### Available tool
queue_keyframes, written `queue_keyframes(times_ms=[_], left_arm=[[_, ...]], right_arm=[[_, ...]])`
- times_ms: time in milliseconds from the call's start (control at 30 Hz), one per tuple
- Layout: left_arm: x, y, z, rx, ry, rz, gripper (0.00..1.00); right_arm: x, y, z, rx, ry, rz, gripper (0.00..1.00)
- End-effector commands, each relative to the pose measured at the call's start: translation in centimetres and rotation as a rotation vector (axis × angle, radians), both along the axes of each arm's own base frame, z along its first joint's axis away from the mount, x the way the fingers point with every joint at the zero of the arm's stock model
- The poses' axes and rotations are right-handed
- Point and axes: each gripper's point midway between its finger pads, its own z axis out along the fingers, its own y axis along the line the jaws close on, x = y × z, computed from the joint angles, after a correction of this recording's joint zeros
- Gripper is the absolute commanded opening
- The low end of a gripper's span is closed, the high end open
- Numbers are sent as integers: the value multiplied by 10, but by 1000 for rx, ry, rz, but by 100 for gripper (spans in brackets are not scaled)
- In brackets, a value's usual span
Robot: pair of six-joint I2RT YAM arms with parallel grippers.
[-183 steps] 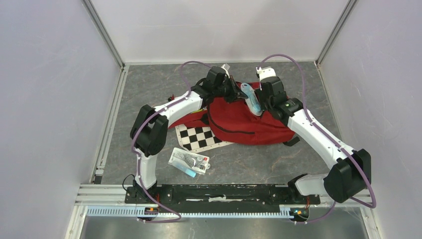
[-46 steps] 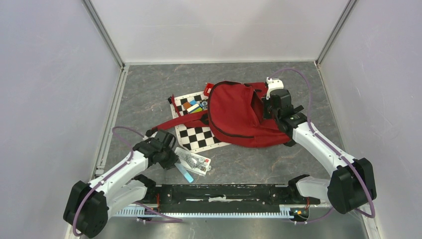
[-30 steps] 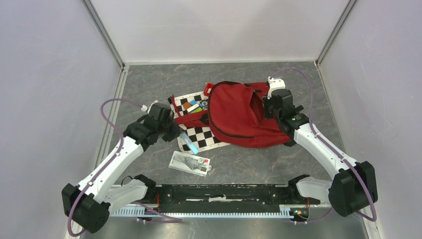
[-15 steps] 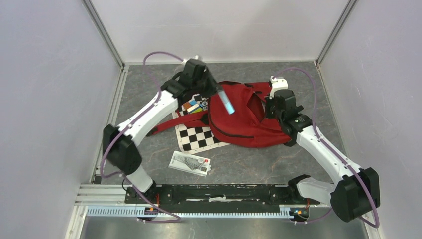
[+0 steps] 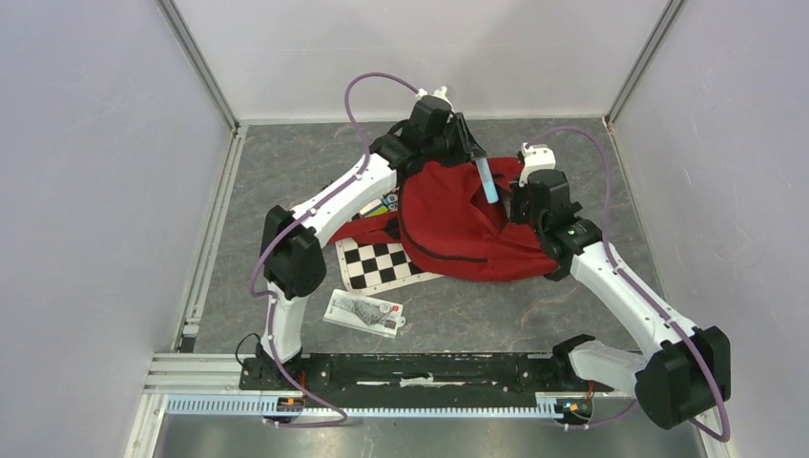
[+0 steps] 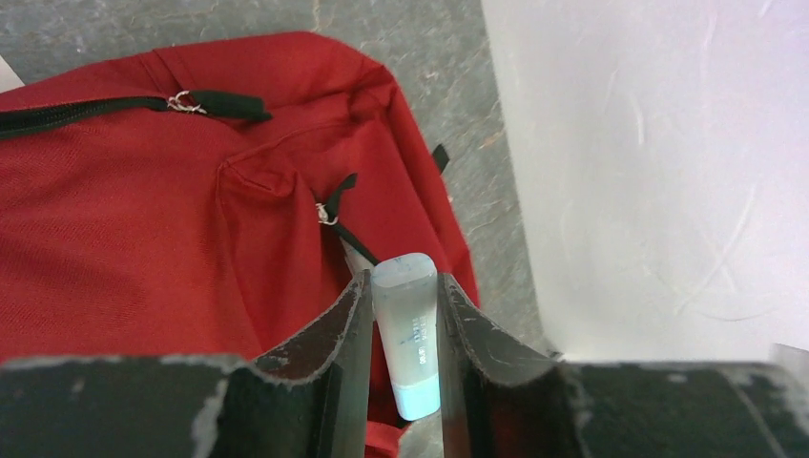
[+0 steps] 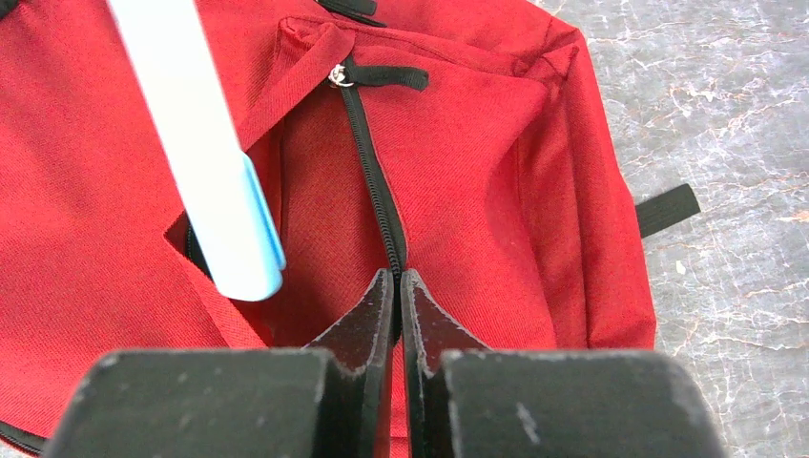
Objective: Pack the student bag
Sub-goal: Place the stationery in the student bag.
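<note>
Top external view has the student bag (image 5: 448, 229) lying on the grey bench (image 5: 286, 172) toward the far side, its opening between the two arms. Left hand (image 5: 469, 151) grips a pale tube (image 5: 487, 178) (blue end lowest) above that opening, jaws partly apart around it. The right hand (image 5: 520, 202) is pinched almost closed on the bag's black zipper edge (image 7: 377, 191).

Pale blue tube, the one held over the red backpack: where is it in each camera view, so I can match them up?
Top external: pale blue tube upper centre, slanting over the red backpack.
Left wrist: tube bottom centre, between two dark fingers.
Right wrist: tube upper left, slanting down over the bag's opening.
Shared landmark: the red backpack, in all three.
</note>
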Motion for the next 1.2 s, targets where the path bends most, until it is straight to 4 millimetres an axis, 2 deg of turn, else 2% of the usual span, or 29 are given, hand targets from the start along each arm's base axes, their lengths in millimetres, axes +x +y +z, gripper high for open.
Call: queue_keyframes(times_ms=[0,300,633,800,1000,1167], left_arm=[[-2,-15,-7,75,-97,-76,12],[-14,-24,-43,151,-48,-51,13],[-53,-34,-102,191,166,-78,11],[-54,-36,-122,210,210,-62,11],[-47,-49,-128,170,222,-54,14],[-46,-50,-125,164,209,-59,29]], right_arm=[[10,-5,51,37,-144,-44,7],[10,-6,55,42,-154,-48,7],[20,-7,61,31,-163,-74,6],[25,-3,68,48,-178,-67,5],[23,-1,69,59,-181,-59,5],[22,-1,69,64,-180,-57,5]])
